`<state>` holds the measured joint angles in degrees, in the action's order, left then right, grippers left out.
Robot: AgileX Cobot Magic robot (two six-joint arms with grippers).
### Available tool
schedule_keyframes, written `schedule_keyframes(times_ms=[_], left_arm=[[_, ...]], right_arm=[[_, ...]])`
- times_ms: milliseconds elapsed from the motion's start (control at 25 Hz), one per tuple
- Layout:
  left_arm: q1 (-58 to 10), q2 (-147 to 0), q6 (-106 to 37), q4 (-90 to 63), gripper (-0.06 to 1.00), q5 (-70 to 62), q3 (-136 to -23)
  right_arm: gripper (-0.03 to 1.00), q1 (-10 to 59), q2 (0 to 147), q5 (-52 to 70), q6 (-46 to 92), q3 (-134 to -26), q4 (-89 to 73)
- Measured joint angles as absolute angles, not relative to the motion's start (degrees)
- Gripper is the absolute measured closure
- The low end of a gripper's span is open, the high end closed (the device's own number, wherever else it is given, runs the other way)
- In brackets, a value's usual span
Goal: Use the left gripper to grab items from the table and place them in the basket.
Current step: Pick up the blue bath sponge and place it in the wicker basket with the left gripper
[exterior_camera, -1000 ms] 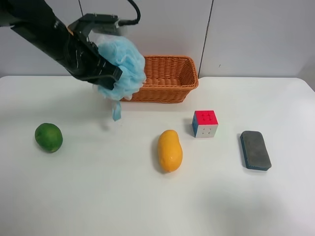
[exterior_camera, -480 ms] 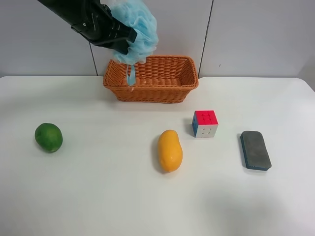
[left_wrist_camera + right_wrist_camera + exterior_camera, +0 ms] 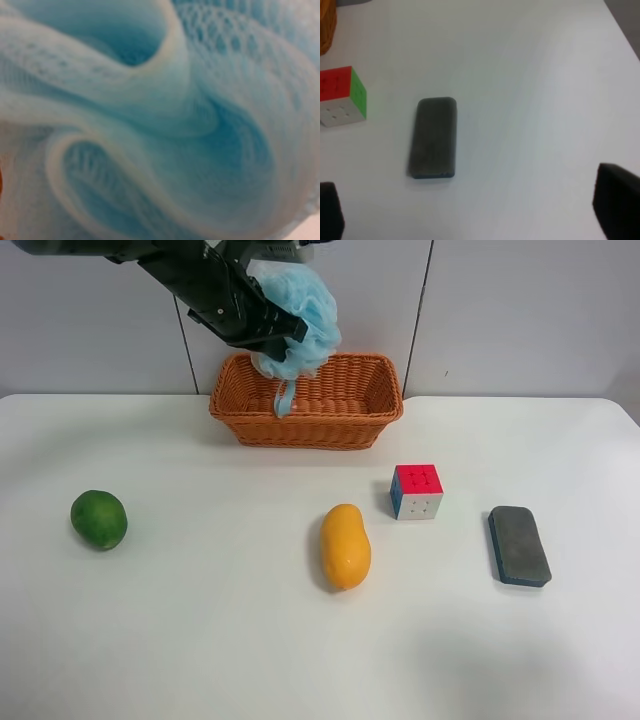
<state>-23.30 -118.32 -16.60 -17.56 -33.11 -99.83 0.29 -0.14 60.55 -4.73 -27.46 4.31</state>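
My left gripper (image 3: 272,332) is shut on the light-blue bath pouf (image 3: 304,320) and holds it in the air above the left part of the wicker basket (image 3: 345,428). The pouf's loop (image 3: 284,398) hangs down into the basket. The pouf (image 3: 160,120) fills the whole left wrist view. On the white table (image 3: 200,620) lie the green fruit (image 3: 98,519), the mango (image 3: 345,546), the puzzle cube (image 3: 417,491) and the grey-blue eraser (image 3: 519,545). My right gripper (image 3: 470,210) is open above the table near the eraser (image 3: 434,136) and cube (image 3: 341,96).
A grey panelled wall stands right behind the basket. The table's right edge (image 3: 625,30) shows in the top right corner of the right wrist view.
My left gripper has lifted the pouf from beside the basket's left end and carried it rightwards over the basket, then a little lower. The other items have not moved.
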Motion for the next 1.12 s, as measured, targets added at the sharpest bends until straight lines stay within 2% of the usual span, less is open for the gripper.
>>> schedule_keyframes(times_ms=[680,1120], left_arm=[[-23.3,-130.0,-16.6,-17.6,0.83,-27.3,-102.5],[-23.3,-130.7,-16.6,-17.6,0.83,-25.8,-102.5]], right_arm=[[-0.02,0.3,-0.1,60.6,-4.7,-27.5,4.3],[-0.02,0.3,-0.1,60.6,-4.7,-27.5,4.3]])
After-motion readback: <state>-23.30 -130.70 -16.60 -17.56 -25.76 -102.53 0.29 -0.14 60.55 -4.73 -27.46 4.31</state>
